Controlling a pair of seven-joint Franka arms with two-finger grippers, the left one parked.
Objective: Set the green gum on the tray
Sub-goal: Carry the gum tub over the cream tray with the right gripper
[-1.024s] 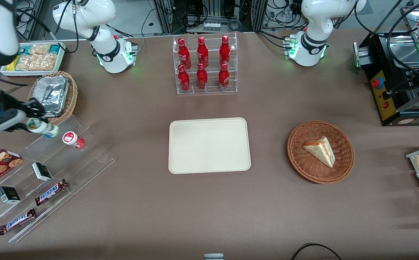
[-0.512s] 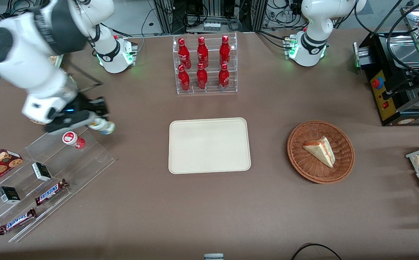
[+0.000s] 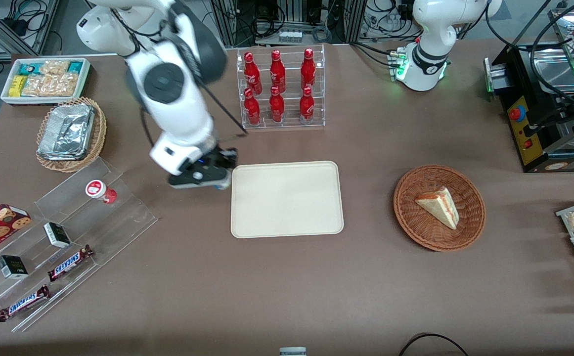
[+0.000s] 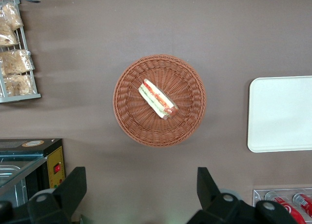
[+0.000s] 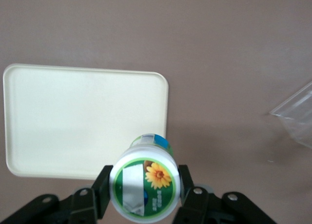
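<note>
1. Transport is the step in hand: the end effector [image 3: 216,174] hangs above the table [image 3: 287,277] just off the tray [image 3: 287,199], at the tray edge that faces the working arm's end of the table.
2. In the right wrist view the end effector [image 5: 145,191] is clamped on the gum [image 5: 145,185], one finger [image 5: 103,191] on each side of the bottle, whose lid with its green-yellow flower mark faces the camera.
3. From the front the gum [image 3: 223,185] is mostly hidden under the wrist; only a small pale bit shows at the tray's rim.
4. The tray [image 5: 83,119] is bare, so any spot on it will do. The gum looks to sit over the rim near a corner, not yet over the flat middle.
5. My judgement: the next move calls for a short carry inward over the tray, then a lowering until the bottle's base meets the surface, and only then a release.
6. The bottle is small and round; if let go while tilted or too high, it would likely tip and roll toward the low rim.
7. The red-lidded bottle [image 3: 100,191] stands on the clear stand toward the working arm's end, well apart from the tray.
</note>
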